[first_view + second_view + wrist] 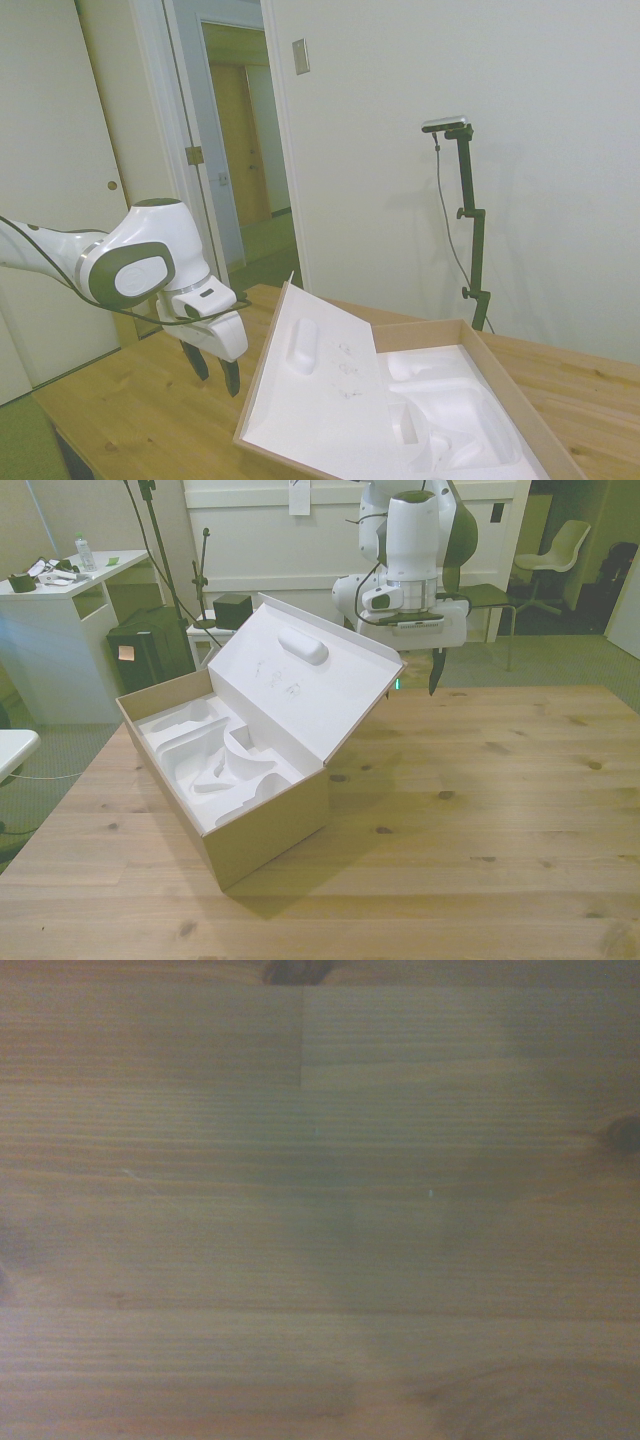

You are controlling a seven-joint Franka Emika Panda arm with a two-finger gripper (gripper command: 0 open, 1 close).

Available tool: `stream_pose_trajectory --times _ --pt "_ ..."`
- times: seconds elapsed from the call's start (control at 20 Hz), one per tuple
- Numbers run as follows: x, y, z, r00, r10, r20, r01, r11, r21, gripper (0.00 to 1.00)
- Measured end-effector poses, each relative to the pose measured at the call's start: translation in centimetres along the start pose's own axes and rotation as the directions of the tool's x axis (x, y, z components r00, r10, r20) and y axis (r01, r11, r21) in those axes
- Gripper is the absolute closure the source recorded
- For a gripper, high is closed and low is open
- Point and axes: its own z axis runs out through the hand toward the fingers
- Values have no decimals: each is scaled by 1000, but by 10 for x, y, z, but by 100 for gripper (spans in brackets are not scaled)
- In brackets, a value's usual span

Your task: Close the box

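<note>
One box (262, 830) sits lid-up; hand (217, 370), fingers slightly parted and empty, hovers behind the lid (300, 685), next must push it down.

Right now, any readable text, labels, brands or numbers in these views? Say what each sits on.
No legible text in any view.
Box lid: faint small marks on the white inner lining, too small to read.
Paper on the back wall: blurred, unreadable.
Plate on the wall by the doorway: blank as far as can be seen.
Wrist view: bare wooden table only, no text.
</note>
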Motion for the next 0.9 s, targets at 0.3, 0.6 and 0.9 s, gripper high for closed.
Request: stream_pose_trajectory --times 0.3,0.6,0.9 --pt "6 6 -5 1000 21 -3 -20 1000 12 0" --pt "34 35 -42 993 108 -42 -104 992 72 0" --pt "72 62 -86 977 200 -79 -188 973 134 0"
